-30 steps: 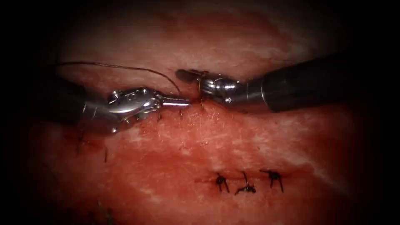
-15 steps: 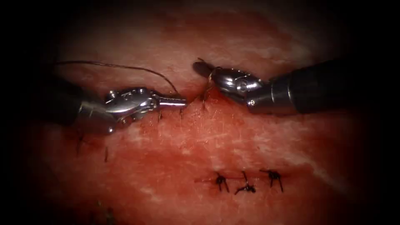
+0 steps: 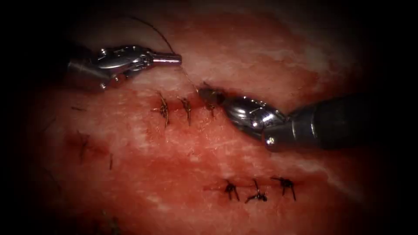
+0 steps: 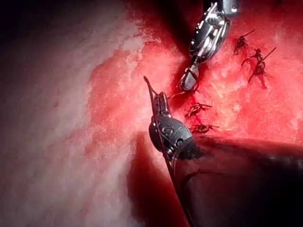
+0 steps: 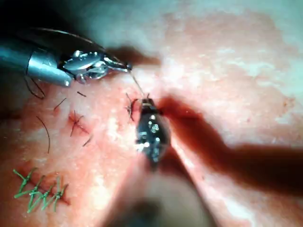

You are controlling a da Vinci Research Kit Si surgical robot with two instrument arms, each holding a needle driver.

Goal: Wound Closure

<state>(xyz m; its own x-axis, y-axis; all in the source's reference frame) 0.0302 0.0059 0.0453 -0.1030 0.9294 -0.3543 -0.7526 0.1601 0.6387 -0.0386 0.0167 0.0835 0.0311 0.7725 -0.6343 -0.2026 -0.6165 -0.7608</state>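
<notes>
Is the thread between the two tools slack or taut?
Taut. The thread runs in a straight line from the left tool, whose jaws are shut on it, down to the right tool at the tissue.

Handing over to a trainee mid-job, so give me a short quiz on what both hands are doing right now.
1. How many finished knots sit in the lower row on the tissue?
2. True or false: the left hand is shut on the thread.
3. Where is the right hand?
A. At the upper stitches, where the thread ends
B. Over the lower knots
C. Lifted clear beside the left hand
Key: 1 three; 2 true; 3 A.
</notes>
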